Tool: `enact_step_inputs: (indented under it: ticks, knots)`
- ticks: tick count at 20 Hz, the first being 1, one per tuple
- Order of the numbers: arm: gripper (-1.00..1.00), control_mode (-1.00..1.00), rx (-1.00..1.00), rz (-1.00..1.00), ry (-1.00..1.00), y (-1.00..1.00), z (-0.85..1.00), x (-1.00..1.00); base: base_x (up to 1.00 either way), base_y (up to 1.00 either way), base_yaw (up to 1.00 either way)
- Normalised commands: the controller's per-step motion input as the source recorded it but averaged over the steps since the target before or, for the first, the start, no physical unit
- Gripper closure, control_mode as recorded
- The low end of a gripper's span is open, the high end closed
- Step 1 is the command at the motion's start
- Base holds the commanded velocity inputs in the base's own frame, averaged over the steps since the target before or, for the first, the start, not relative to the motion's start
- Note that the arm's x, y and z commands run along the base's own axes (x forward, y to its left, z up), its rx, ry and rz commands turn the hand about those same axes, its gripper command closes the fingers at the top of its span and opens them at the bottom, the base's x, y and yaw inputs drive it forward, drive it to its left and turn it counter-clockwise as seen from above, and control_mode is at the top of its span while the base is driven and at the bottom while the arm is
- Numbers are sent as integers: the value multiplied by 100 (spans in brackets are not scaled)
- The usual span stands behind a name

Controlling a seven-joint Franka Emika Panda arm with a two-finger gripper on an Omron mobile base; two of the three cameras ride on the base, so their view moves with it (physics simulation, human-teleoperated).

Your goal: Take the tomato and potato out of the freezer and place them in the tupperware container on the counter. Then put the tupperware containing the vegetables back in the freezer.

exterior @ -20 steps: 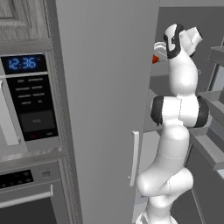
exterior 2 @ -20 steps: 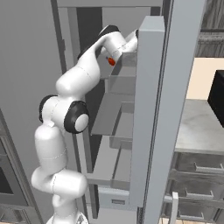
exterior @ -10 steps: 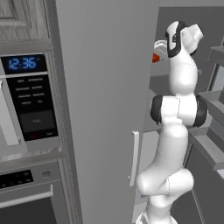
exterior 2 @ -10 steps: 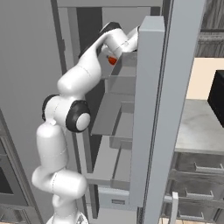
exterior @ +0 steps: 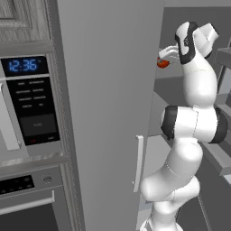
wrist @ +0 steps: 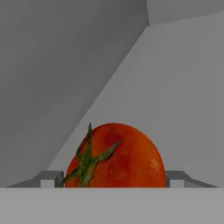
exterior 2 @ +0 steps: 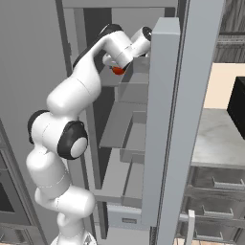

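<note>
A: What do you see from the left base view?
B: My gripper (exterior: 165, 56) is high up inside the freezer (exterior: 113, 90). The tomato (exterior: 162, 63) sits right at its tip.

A: And the right base view?
B: Same thing. The tomato (exterior 2: 117, 70) is just under my hand.

A: The hand view?
B: The tomato (wrist: 116, 155) is between my 2 fingertips (wrist: 49, 178). They stand apart, 1 on each side. I cannot tell if they touch it.
</note>
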Motion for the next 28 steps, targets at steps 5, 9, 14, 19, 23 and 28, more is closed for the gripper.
enact_step_inputs:
  ticks: [5,9,14,19,23,28]
  knots:
    - [100,-100,-17,0,-5,40,0,-27,0,0,0]
    - [100,-100,-7,0,0,6,15,-58,0,0,0]
    - [100,-100,-4,0,0,1,27,-50,0,0,0]
    - [100,-100,-1,0,0,7,25,-62,0,0,0]
    - [100,-100,-1,0,0,6,18,-71,0,0,0]
    - [100,-100,-6,-1,0,19,1,-80,0,0,0]
